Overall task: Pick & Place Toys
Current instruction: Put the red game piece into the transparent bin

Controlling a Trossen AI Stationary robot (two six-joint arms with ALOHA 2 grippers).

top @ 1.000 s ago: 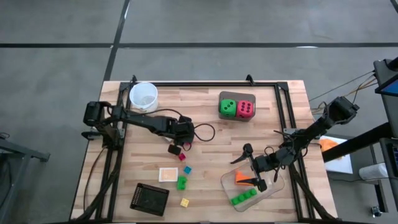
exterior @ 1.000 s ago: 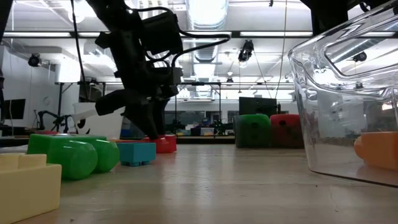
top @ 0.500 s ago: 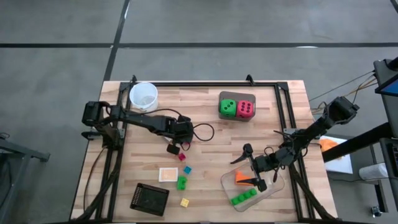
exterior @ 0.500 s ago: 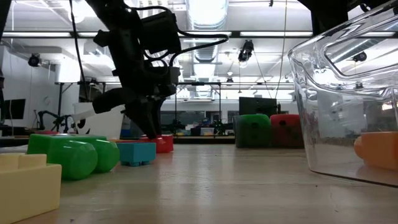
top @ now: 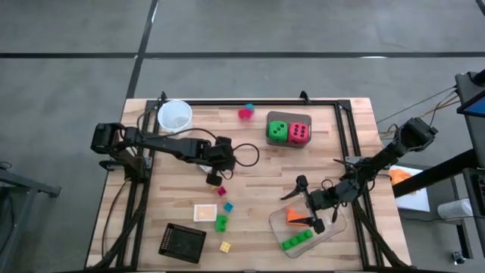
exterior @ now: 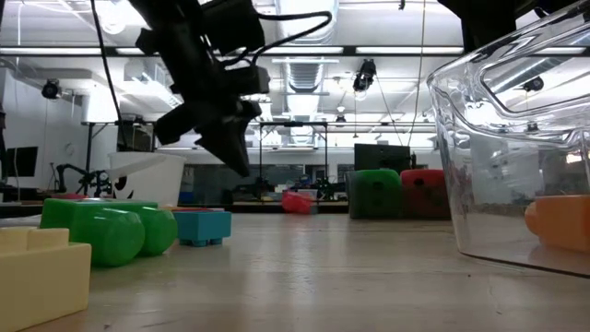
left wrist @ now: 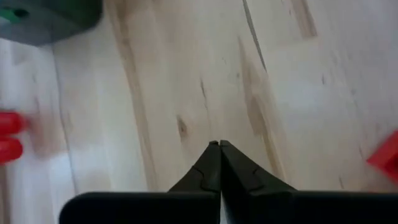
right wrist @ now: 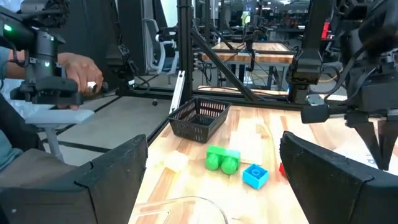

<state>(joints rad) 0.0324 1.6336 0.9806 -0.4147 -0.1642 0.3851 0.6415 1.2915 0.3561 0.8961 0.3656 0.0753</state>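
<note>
With its two fingers pressed together on nothing, the left gripper (top: 214,179) hangs above the bare wood near the middle of the table (top: 258,197), its tips meeting in a point in its own wrist view (left wrist: 219,149). Just at its five o'clock lies a small pink-red brick (top: 222,191), and farther on toward six come a blue brick (top: 228,206), a green brick (top: 221,222) and a yellow brick (top: 225,246). A pale orange-edged square piece (top: 204,213) sits at nine o'clock of the green brick, with a black mesh basket (top: 182,242) near the table's seven o'clock corner. Another red brick (top: 245,113) is still moving by the far edge at twelve o'clock, with a small blue bit touching its far side; a white cup (top: 175,116) stands at eleven. The green die (top: 277,131) and pink-red die (top: 299,133) touch side by side at about one o'clock. At four to five o'clock the right gripper (top: 309,214) waits with fingers spread wide over the clear plastic tray (top: 338,225), which holds an orange wedge (top: 297,218) and a long green brick (top: 296,240).
</note>
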